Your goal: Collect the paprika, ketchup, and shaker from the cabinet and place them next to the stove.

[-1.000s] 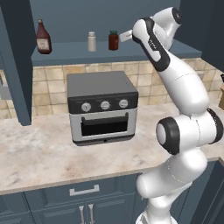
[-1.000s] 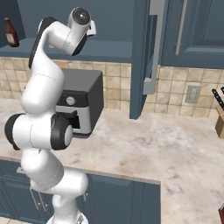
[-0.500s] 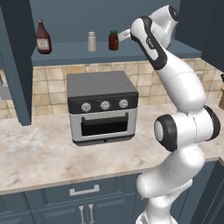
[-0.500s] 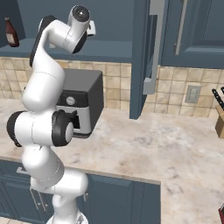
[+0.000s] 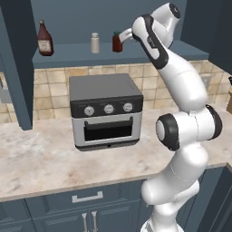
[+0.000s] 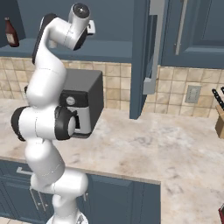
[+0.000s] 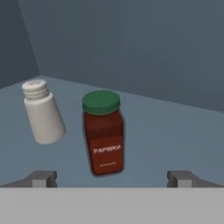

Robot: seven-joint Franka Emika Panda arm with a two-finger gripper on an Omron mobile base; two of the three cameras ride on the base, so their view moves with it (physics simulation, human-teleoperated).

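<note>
1. Progress so far: basically zero, since paprika (image 7: pixel 103 133), shaker (image 7: pixel 42 112) and ketchup (image 5: pixel 44 38) all sit on the cabinet (image 5: pixel 136 52) shelf.
2. End effector (image 7: pixel 112 178) is wide open, empty, lined up right in front of the paprika.
3. Left to do: grab all three and move each next to the stove.
</note>
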